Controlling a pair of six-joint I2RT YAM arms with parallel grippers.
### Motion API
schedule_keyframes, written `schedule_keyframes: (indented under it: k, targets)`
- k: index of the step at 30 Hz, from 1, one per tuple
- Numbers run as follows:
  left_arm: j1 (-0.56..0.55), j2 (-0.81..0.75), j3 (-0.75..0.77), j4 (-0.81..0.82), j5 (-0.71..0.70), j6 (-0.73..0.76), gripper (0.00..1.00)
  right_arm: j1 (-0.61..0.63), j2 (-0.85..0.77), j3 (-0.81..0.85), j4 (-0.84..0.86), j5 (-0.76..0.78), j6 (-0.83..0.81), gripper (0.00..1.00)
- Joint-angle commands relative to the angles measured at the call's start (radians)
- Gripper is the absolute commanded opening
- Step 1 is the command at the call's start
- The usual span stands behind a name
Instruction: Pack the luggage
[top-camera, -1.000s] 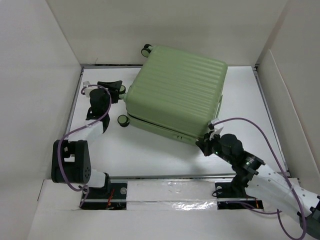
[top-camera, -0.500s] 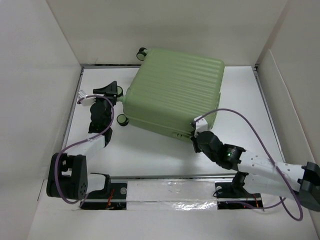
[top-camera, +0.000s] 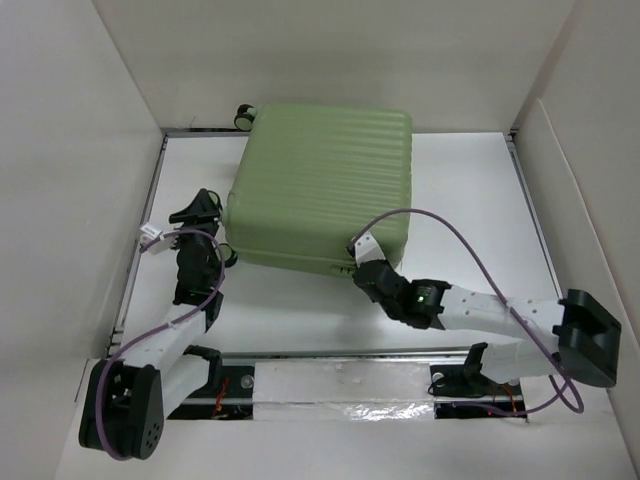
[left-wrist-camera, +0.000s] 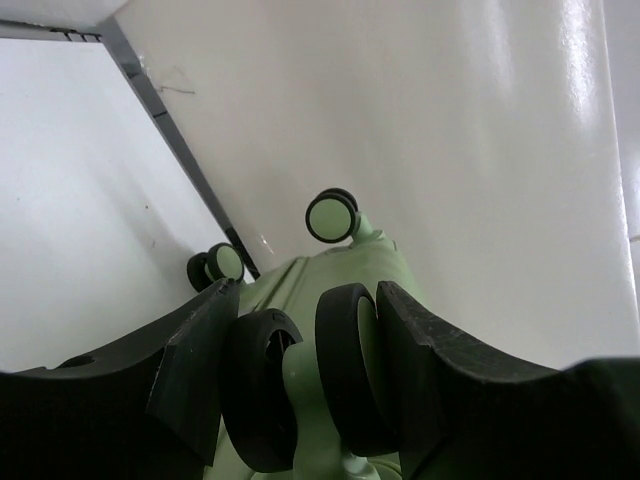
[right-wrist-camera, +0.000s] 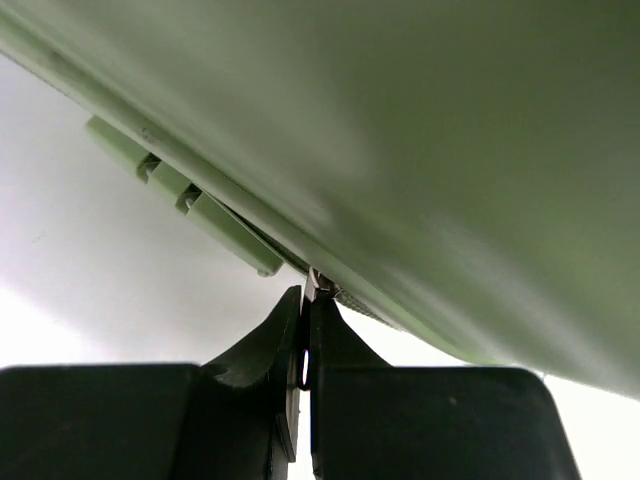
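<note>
The luggage is a pale green ribbed suitcase lying flat and closed at the back centre of the white table. My left gripper is at its near-left corner. In the left wrist view the fingers are shut on a black-and-green caster wheel, with two more wheels beyond. My right gripper is at the suitcase's near edge. In the right wrist view it is shut on the small metal zipper pull under the green shell.
White walls close in the table on the left, back and right. A dark metal rail runs along the left edge. A pale green latch piece sits on the suitcase rim left of the zipper pull.
The suitcase has swung and slid to the left. My right gripper has moved left along its near edge with the zipper pull. My left gripper has drawn nearer, holding the wheel.
</note>
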Motion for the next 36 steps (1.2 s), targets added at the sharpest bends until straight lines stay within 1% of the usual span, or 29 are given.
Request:
schedule_keyframes:
  k: [1,2,3,4,5,7,9,10,11,13,15,17,18,19,20,21,22,23,24,25,26,27,28,29,30,31,32,35,36]
  targets:
    - [-0.182,-0.069,-0.080,-0.162,0.448,0.084,0.00,-0.004,-0.147,0.069,0.371,-0.490,0.010,0.00]
    - [-0.182,-0.080,-0.088,-0.170,0.446,0.087,0.00,-0.050,-0.252,0.034,0.329,-0.506,0.003,0.00]
    - [-0.182,-0.098,-0.102,-0.173,0.445,0.099,0.00,-0.096,-0.303,0.017,0.292,-0.520,-0.010,0.00]
    - [-0.182,-0.104,-0.106,-0.188,0.440,0.104,0.00,-0.184,-0.348,0.002,0.222,-0.547,-0.016,0.00]
    - [-0.182,-0.110,-0.109,-0.192,0.440,0.105,0.00,-0.226,-0.415,-0.020,0.195,-0.566,-0.037,0.00]
    - [-0.182,-0.129,-0.120,-0.202,0.449,0.113,0.00,-0.342,-0.457,-0.029,0.114,-0.636,-0.045,0.00]
    - [-0.182,-0.141,-0.125,-0.212,0.440,0.118,0.00,-0.386,-0.486,-0.023,0.085,-0.699,-0.063,0.00]
    - [-0.182,-0.143,-0.125,-0.212,0.437,0.119,0.00,-0.395,-0.489,-0.015,0.059,-0.774,-0.071,0.00]
    - [-0.182,-0.141,-0.122,-0.212,0.437,0.121,0.00,-0.395,-0.489,-0.003,0.046,-0.807,-0.097,0.00]
    - [-0.182,-0.126,-0.106,-0.201,0.452,0.125,0.00,-0.395,-0.463,0.063,-0.030,-0.843,-0.131,0.00]
    - [-0.182,-0.094,-0.091,-0.184,0.480,0.130,0.00,-0.383,-0.437,0.096,-0.055,-0.865,-0.160,0.00]
    - [-0.182,-0.069,-0.083,-0.156,0.494,0.131,0.00,-0.371,-0.373,0.153,-0.087,-0.984,-0.209,0.00]
    - [-0.182,-0.049,-0.083,-0.143,0.511,0.127,0.00,-0.327,-0.351,0.169,-0.078,-1.014,-0.195,0.00]
    - [-0.182,-0.037,-0.085,-0.112,0.517,0.122,0.00,-0.288,-0.303,0.175,0.025,-1.053,-0.171,0.00]
    - [-0.192,-0.028,-0.086,-0.095,0.521,0.116,0.00,-0.247,-0.270,0.167,0.111,-1.067,-0.064,0.00]
    - [-0.210,-0.003,-0.093,-0.075,0.524,0.109,0.00,-0.209,-0.227,0.170,0.211,-1.068,-0.001,0.00]
    - [-0.227,0.011,-0.093,-0.040,0.517,0.107,0.00,-0.125,-0.180,0.173,0.400,-1.052,0.048,0.00]
    - [-0.266,0.034,-0.088,-0.037,0.506,0.104,0.00,-0.099,-0.088,0.196,0.461,-1.055,0.096,0.00]
    - [-0.283,0.040,-0.079,-0.034,0.486,0.104,0.00,-0.090,-0.060,0.201,0.504,-1.057,0.127,0.00]
    - [-0.296,0.042,-0.079,-0.020,0.482,0.107,0.00,-0.090,-0.046,0.190,0.600,-1.049,0.150,0.00]
    - [-0.307,0.040,-0.079,-0.021,0.475,0.108,0.00,-0.090,-0.067,0.170,0.607,-1.026,0.150,0.00]
    - [-0.307,0.023,-0.083,-0.033,0.460,0.104,0.00,-0.104,-0.102,0.163,0.457,-0.978,0.113,0.00]
    - [-0.307,0.011,-0.089,-0.035,0.454,0.104,0.00,-0.104,-0.151,0.156,0.361,-0.748,0.083,0.00]
    - [-0.307,-0.003,-0.093,-0.046,0.446,0.110,0.00,-0.114,-0.208,0.140,0.307,-0.632,0.049,0.00]
    - [-0.307,-0.035,-0.086,-0.066,0.431,0.125,0.00,-0.145,-0.327,0.070,0.276,-0.561,0.032,0.00]
    - [-0.307,-0.049,-0.086,-0.098,0.423,0.131,0.00,-0.192,-0.386,0.040,0.190,-0.502,0.033,0.00]
    - [-0.307,-0.060,-0.089,-0.101,0.422,0.135,0.00,-0.319,-0.444,0.011,0.146,-0.511,0.035,0.00]
    - [-0.307,-0.096,-0.097,-0.124,0.434,0.138,0.00,-0.513,-0.645,-0.075,0.037,-0.577,0.026,0.00]
    - [-0.307,-0.109,-0.100,-0.129,0.451,0.133,0.00,-0.617,-0.687,-0.092,0.025,-0.590,0.026,0.00]
